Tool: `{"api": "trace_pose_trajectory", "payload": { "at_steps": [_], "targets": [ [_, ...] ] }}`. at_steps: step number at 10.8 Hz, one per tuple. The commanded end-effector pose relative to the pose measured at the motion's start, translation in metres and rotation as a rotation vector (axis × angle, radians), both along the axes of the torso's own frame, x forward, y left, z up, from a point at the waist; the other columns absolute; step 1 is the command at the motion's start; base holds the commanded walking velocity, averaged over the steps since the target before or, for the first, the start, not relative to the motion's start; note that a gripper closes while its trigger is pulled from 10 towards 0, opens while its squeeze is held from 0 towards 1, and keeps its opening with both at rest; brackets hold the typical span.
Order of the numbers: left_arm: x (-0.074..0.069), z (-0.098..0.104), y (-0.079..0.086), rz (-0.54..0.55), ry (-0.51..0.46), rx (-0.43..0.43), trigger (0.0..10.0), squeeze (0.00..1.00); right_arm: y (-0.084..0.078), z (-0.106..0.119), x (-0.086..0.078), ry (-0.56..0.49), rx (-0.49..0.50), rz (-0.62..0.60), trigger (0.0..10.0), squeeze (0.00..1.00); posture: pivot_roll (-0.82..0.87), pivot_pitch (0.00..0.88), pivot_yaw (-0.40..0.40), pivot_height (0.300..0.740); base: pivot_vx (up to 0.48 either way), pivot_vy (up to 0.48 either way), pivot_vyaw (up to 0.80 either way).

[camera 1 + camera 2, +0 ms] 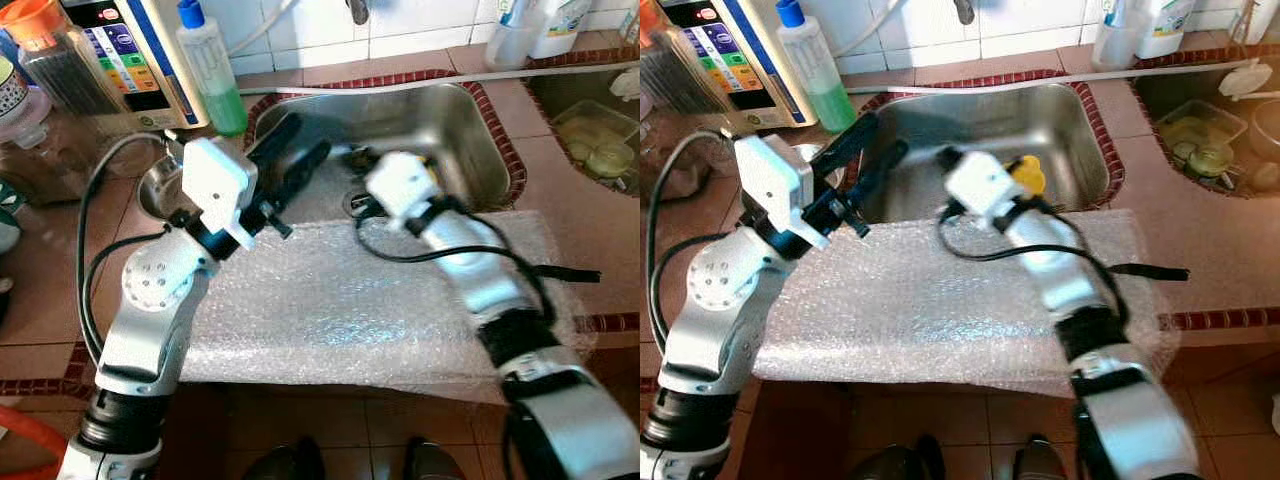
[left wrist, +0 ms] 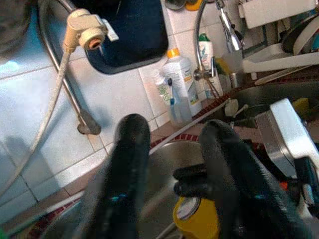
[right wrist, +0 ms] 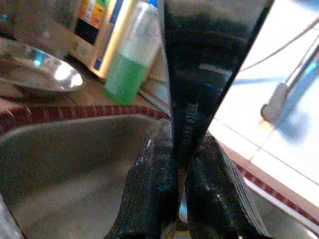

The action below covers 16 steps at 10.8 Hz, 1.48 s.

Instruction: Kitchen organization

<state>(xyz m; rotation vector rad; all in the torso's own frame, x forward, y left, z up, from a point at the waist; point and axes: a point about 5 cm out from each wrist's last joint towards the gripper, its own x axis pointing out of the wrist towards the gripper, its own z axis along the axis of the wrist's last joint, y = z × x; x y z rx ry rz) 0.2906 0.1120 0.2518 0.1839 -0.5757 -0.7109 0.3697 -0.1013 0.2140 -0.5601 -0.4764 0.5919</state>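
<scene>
A steel sink (image 1: 470, 130) lies ahead, with a sheet of bubble wrap (image 1: 330, 310) spread over the counter in front of it. My left gripper (image 1: 308, 138) hangs open over the sink's left rim, with nothing between its fingers (image 2: 129, 164). My right gripper (image 3: 182, 144) reaches into the basin and is shut on a flat stainless steel blade (image 3: 204, 64) that stands up between its pads. A yellow object (image 1: 1028, 172) lies in the sink just beyond the right wrist; what it is cannot be made out.
A green soap bottle (image 1: 215, 70) and a white appliance (image 1: 130, 50) stand at the back left. A metal bowl (image 1: 158, 188) sits left of the sink. A second basin (image 1: 590, 130) with dishes lies to the right. The tap (image 1: 358, 8) is behind the sink.
</scene>
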Motion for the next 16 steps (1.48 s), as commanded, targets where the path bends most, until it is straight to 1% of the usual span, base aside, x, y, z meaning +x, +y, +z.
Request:
{"api": "trace_pose_trajectory", "payload": {
  "at_steps": [1,2,3,4,5,6,8,9,10,11,12,13,14,15,16],
  "targets": [
    [-0.001,-0.006,0.003,-0.002,0.023,0.016,10.0,1.00,0.003,0.000,-0.002,-0.010,0.003,0.003,0.0,0.00,-0.14,0.212,0.166,0.740,0.000,0.000,0.00],
    [-0.001,-0.010,0.003,-0.011,0.043,0.031,10.0,1.00,-0.008,-0.002,0.000,-0.011,0.006,-0.048,0.0,0.00,-0.14,0.212,0.169,0.740,0.000,0.000,0.00],
    [-0.001,-0.018,0.005,-0.007,0.070,0.063,10.0,1.00,-0.021,-0.006,0.002,0.005,0.012,-0.109,0.0,0.00,-0.13,0.212,0.170,0.740,0.000,0.000,0.00],
    [-0.001,-0.028,0.008,0.002,0.105,0.092,10.0,1.00,-0.036,-0.011,0.004,0.040,0.036,-0.179,0.0,0.00,-0.13,0.213,0.171,0.740,0.000,0.000,0.00],
    [-0.001,-0.041,0.009,0.007,0.160,0.138,10.0,1.00,-0.050,-0.017,0.007,0.088,0.055,-0.244,0.0,0.00,-0.13,0.212,0.173,0.740,0.000,0.000,0.00],
    [0.001,-0.060,0.012,0.023,0.243,0.175,10.0,1.00,-0.075,-0.022,0.011,0.149,0.121,-0.365,0.0,0.00,-0.13,0.213,0.176,0.740,0.000,0.000,0.00],
    [0.002,-0.073,0.013,0.016,0.314,0.178,10.0,1.00,-0.094,-0.016,0.013,0.156,0.179,-0.455,0.0,0.00,-0.14,0.215,0.181,0.740,0.000,0.000,0.00],
    [0.004,-0.077,0.015,0.023,0.335,0.196,10.0,1.00,-0.105,-0.016,0.014,0.167,0.182,-0.518,0.0,0.00,-0.14,0.214,0.184,0.740,0.000,0.000,0.00],
    [0.006,-0.078,0.016,0.030,0.351,0.183,10.0,1.00,-0.109,-0.018,0.014,0.179,0.190,-0.543,0.0,0.00,-0.14,0.213,0.186,0.740,0.000,0.000,0.00],
    [0.007,-0.078,0.017,0.036,0.355,0.185,10.0,1.00,-0.115,-0.024,0.014,0.216,0.202,-0.591,2.9,0.00,-0.15,0.211,0.187,0.740,0.000,0.000,0.00],
    [0.007,-0.078,0.017,0.036,0.354,0.185,10.0,1.00,-0.116,-0.026,0.014,0.240,0.235,-0.593,10.0,0.89,-0.15,0.211,0.187,0.740,0.000,0.000,0.00],
    [0.008,-0.077,0.017,0.036,0.351,0.183,10.0,1.00,-0.117,-0.027,0.015,0.274,0.292,-0.590,10.0,1.00,-0.15,0.211,0.187,0.740,0.000,0.000,0.00],
    [0.008,-0.077,0.016,0.039,0.348,0.185,10.0,1.00,-0.118,-0.026,0.015,0.279,0.298,-0.595,10.0,1.00,-0.14,0.207,0.186,0.740,0.000,0.000,0.00],
    [0.009,-0.077,0.017,0.044,0.347,0.187,10.0,1.00,-0.117,-0.027,0.017,0.317,0.315,-0.595,10.0,1.00,-0.14,0.205,0.185,0.740,0.000,0.000,0.00],
    [0.009,-0.076,0.017,0.045,0.345,0.188,10.0,1.00,-0.118,-0.026,0.018,0.330,0.331,-0.604,10.0,1.00,-0.14,0.204,0.184,0.740,0.000,0.000,0.00]
  ]
}}
